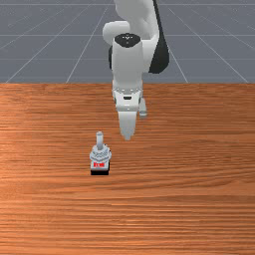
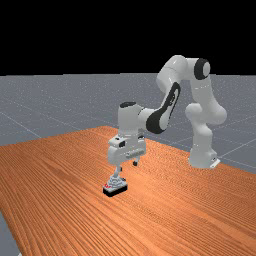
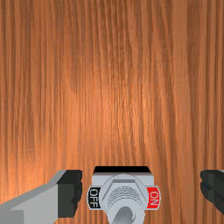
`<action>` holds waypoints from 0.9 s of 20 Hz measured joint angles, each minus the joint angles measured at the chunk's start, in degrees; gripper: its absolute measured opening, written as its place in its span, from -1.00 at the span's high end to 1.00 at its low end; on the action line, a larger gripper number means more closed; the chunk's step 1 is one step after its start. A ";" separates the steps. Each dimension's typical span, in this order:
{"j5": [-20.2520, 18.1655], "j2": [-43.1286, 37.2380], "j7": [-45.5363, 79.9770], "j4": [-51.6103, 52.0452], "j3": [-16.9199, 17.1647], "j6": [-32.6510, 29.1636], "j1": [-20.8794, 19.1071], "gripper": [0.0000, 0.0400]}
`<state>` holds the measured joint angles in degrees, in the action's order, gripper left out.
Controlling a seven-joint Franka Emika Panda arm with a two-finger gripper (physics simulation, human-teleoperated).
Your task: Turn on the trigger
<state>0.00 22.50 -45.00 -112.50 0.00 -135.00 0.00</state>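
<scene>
Sitting nearest in the front view, the switch is on the tabletop, lever tilted away from the red ON tag, twd. OFF. Just beyond & to that view's right, the hand hangs higher, fingers wide apart. Arm base is well back.

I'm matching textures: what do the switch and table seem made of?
The switch looks like satin metal, from its grey threaded collar; its evenly black base may be matte plastic. The table seems satin-finished wood: orange-brown grain, soft bright patch.
</scene>
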 joint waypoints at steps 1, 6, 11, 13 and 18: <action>-0.01 -1.48 0.00 0.54 0.01 3.36 0.00 -0.22; 0.20 -9.59 0.15 8.53 0.03 18.04 0.04 0.90; 0.03 -9.72 -0.43 8.61 -0.04 18.04 -0.02 0.99; 0.03 -9.90 -0.03 8.23 0.00 17.49 0.01 1.00; 0.78 -9.73 0.33 8.53 0.13 17.93 0.11 1.00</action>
<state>0.78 12.77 -44.67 -103.97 0.13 -117.07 0.11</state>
